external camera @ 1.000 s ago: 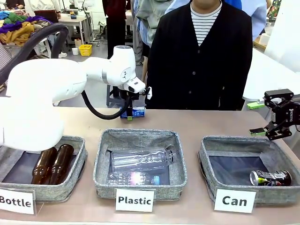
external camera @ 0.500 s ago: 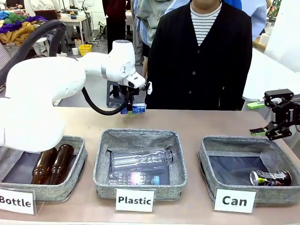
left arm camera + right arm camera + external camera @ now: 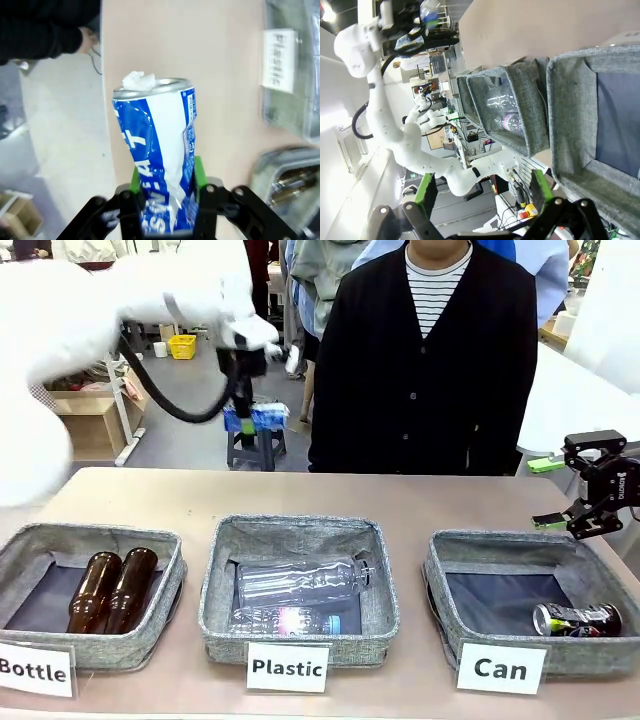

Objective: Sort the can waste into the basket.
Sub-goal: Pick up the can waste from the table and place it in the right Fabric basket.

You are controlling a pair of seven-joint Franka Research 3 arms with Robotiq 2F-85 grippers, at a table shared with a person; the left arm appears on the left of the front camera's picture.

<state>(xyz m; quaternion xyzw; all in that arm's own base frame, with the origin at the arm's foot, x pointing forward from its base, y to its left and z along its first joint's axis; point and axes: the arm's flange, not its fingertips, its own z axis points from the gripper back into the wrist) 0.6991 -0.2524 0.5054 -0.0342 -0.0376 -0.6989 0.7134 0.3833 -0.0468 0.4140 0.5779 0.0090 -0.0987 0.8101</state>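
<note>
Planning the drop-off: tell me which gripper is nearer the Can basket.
Right. The right gripper hovers open just above the Can basket; the left gripper, holding the blue can, is raised far across the table.

- The blue and white can (image 3: 159, 165) has its lower end hidden between the left pincer (image 3: 165, 200) pads at 6 o'clock.
- The left arm (image 3: 90, 300) is motion-blurred, cut off at 10 o'clock.

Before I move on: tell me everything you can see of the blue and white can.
The dented blue and white metal drink can has white lettering, a silver rim and white crumpled paper in its top. The left gripper clamps its lower body between green pads, holding it high above the table's far side, clear of all the baskets.
</note>
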